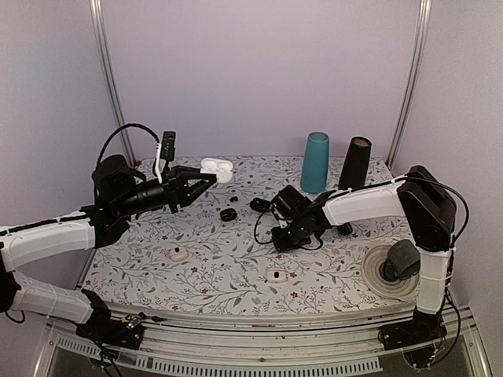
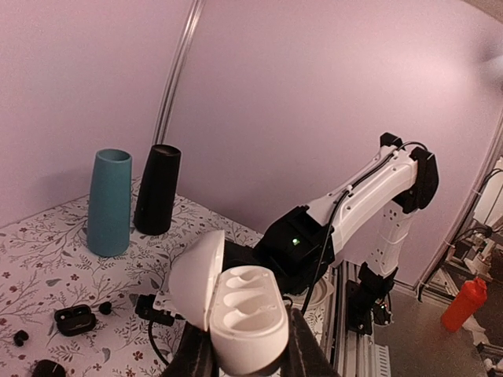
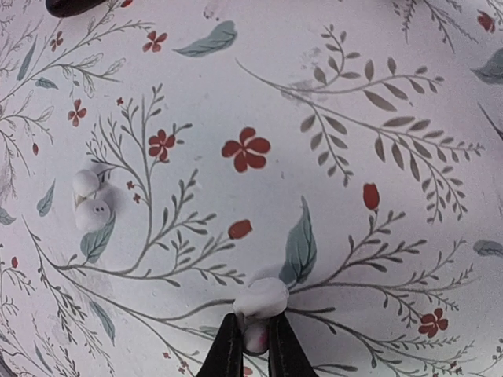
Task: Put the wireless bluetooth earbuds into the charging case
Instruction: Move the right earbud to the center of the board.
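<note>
Your left gripper (image 2: 246,357) clamped the small white glossy charging case (image 2: 245,308) aloft, lid open. The top view hid the tips of your right gripper (image 3: 255,344); its wrist camera showed them pinching one tiny white earbud (image 3: 262,301) on the flowered tabletop (image 3: 369,204).

White moulded shells cover the left arm (image 1: 47,236) and right arm (image 1: 365,203), joined by bulky black joint housings and trailed by looping black cables (image 1: 118,130). The black left gripper (image 1: 206,182) and right gripper (image 3: 253,326) have slim dark fingers; a green light (image 2: 295,241) glows on the right wrist.
</note>
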